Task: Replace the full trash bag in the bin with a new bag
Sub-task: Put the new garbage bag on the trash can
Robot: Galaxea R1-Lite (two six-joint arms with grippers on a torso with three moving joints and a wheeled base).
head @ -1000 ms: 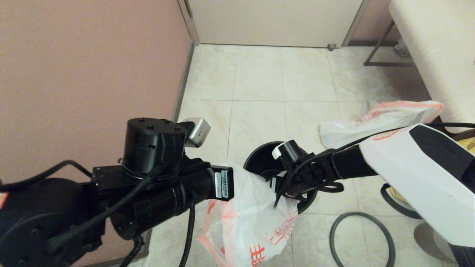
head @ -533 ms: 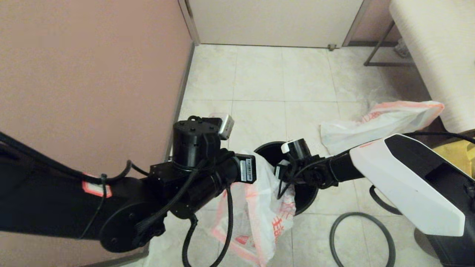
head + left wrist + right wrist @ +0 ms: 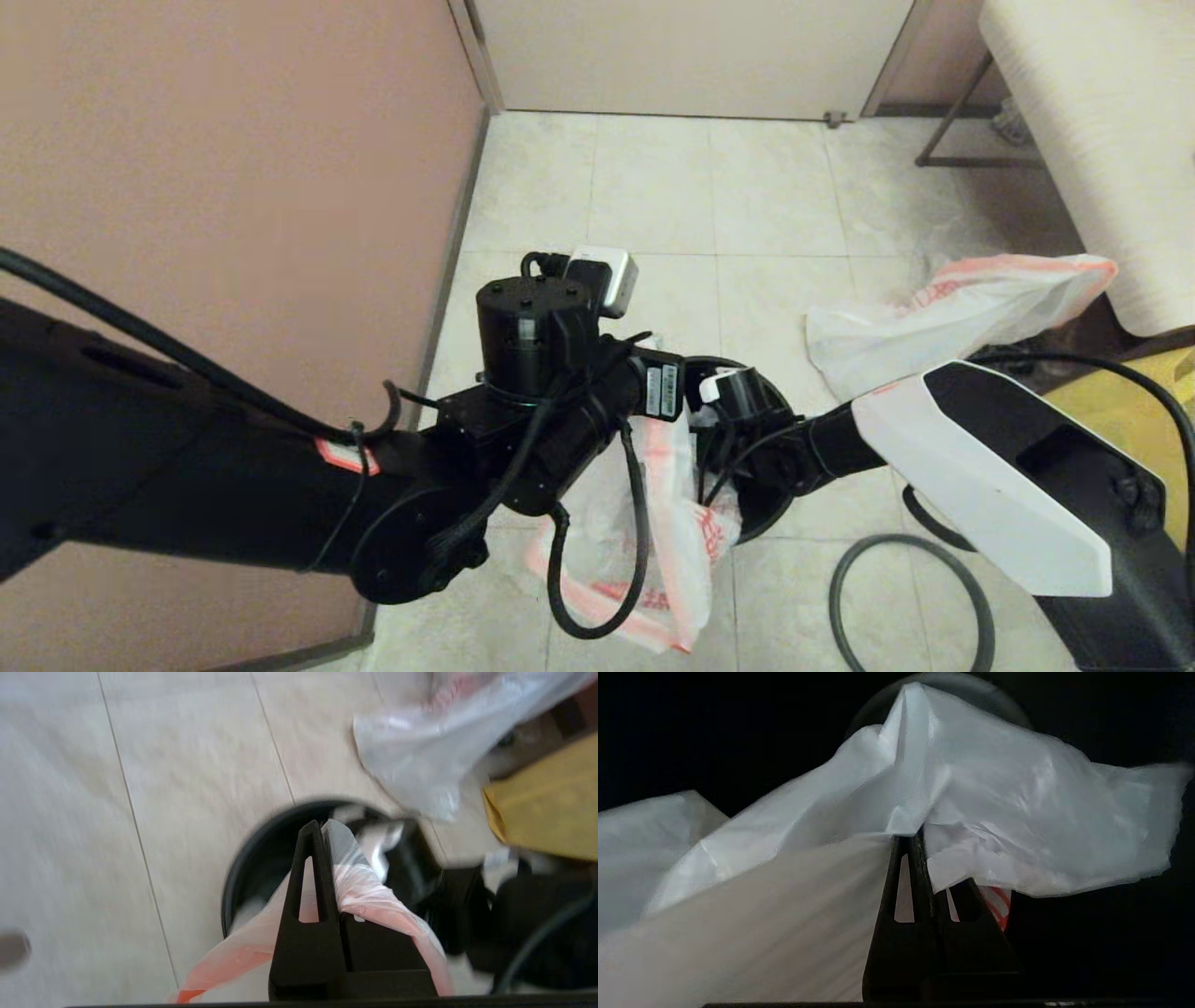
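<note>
The new bag (image 3: 653,532) hangs limp and white with an orange-pink band between my two grippers, draping down the near side of the bin (image 3: 764,504). My left gripper (image 3: 321,830) is shut on the bag's pink mouth band (image 3: 369,891), just above the bin's dark rim (image 3: 236,882). My right gripper (image 3: 916,837) is shut on white bag film (image 3: 994,788) with the bin's dark inside around it. The full trash bag (image 3: 943,303) lies on the floor to the right, beyond the bin; its cans do not show.
A dark ring (image 3: 836,597) lies on the tiles at the near right of the bin. A yellow fabric bag (image 3: 1153,411) and a white padded bench (image 3: 1102,112) stand at the right. The pink wall (image 3: 233,187) runs close on the left. Open tiles (image 3: 653,187) lie ahead.
My left arm has swung forward and right, carrying the bag's mouth from the bin's near left side up over its rim. My right gripper stayed at the bin mouth while its arm sank lower.
</note>
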